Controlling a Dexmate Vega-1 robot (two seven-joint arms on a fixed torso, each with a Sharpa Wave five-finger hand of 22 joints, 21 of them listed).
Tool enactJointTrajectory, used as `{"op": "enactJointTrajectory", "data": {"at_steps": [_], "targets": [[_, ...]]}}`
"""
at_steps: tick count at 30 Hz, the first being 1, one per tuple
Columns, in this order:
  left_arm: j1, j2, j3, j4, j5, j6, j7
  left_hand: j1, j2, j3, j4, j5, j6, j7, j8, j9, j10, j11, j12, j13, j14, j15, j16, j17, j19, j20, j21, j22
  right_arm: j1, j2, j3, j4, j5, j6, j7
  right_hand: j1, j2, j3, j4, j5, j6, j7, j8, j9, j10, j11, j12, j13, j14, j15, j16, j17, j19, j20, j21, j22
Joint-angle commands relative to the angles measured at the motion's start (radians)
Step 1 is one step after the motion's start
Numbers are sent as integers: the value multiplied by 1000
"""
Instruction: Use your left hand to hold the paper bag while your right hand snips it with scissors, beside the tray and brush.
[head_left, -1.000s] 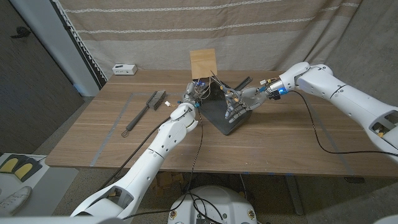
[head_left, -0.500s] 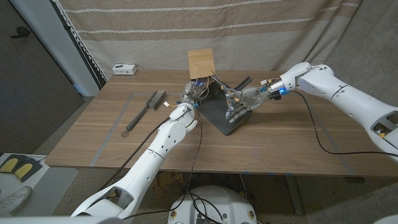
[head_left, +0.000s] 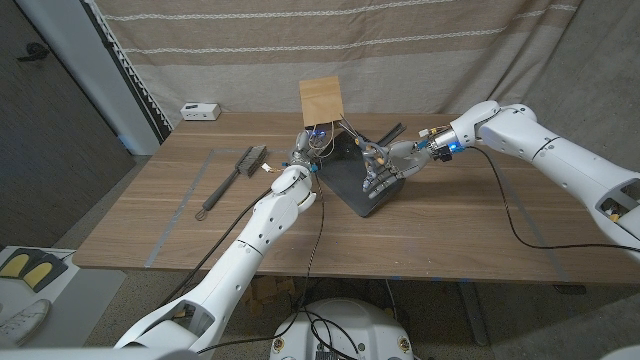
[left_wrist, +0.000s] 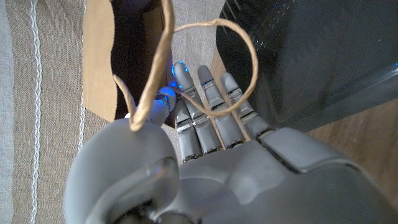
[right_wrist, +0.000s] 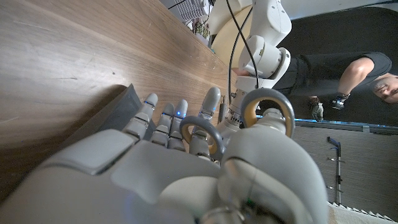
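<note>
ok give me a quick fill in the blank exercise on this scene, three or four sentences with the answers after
1. The left robot hand holds up a brown paper ____ by its twisted handle.
2. The scissors are in the ____ robot hand.
3. The dark tray lies on the table under the two robot ____.
4. The brush lies on the robot's ____ side of the tray.

Missing words: bag; right; hands; left

The left hand (head_left: 308, 150) holds the paper bag (head_left: 321, 101) up beside the right hand (head_left: 383, 163) over the tray (head_left: 362, 180).
</note>
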Motion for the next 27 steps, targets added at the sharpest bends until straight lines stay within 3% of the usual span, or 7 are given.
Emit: {"op": "enactJointTrajectory", "data": {"at_steps": [1,27], "targets": [[8,11,5,-21,-24,22,-23,14,-1,7,-3,4,77,-52,8,1,24,-53,10,0,10,-111,1,2,-5,-129,9,2,7,6,-7,8,-7,0,2,-4,0,0,1,-2,-21,24,6,2,6,3,0,1,5,1,3,1,8,5,-3,1],[-3,32,34,-24,-42,78,-51,24,-16,20,-7,1,99,-42,14,-8,43,-53,29,-21,29,-110,1,0,-2,-130,23,0,21,18,-12,46,-35,25,-9,-8,0,1,1,-7,-48,35,-3,4,8,5,-4,3,6,3,1,2,10,4,-9,2]]}}
